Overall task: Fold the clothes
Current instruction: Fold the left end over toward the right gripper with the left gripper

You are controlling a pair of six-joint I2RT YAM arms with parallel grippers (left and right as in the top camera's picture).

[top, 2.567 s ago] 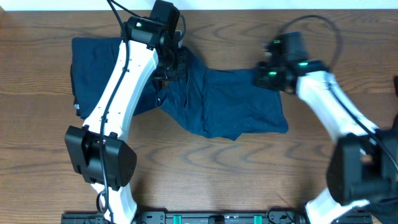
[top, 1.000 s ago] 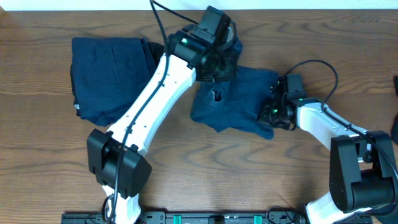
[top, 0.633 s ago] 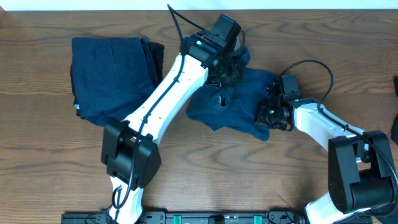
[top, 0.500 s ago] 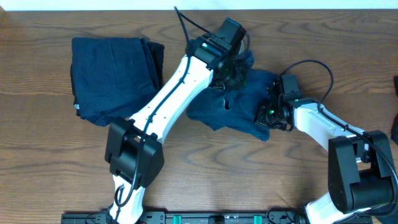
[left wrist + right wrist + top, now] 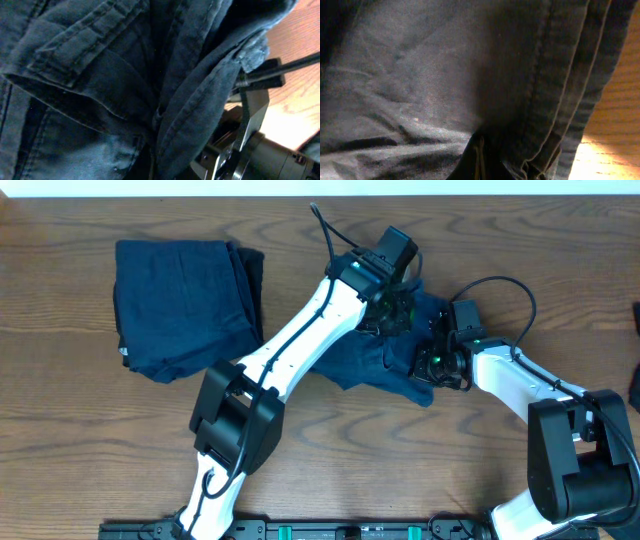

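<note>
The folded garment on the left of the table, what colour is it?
The folded garment is plain dark navy blue; the overhead view shows it best.

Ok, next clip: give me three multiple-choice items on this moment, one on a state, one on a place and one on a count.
1. How do the left hand and the right hand stand?
A. Both open above the cloth
B. Left shut, right open
C. Both shut on the crumpled garment

2. Where on the table does the folded bundle lie?
A. Under the right hand
B. On the left arm's side, apart from both hands
C. At the near edge, between the arm bases

3. How many dark blue cloth heaps are on the table?
A. One
B. Two
C. Four

Answers:
1 C: the left wrist view shows denim pinched at the fingers, the right one shut fingertips pressing on the denim.
2 B: in the overhead view, bare wood separates the bundle from both hands.
3 B: only the folded bundle and the crumpled garment are there.
</note>
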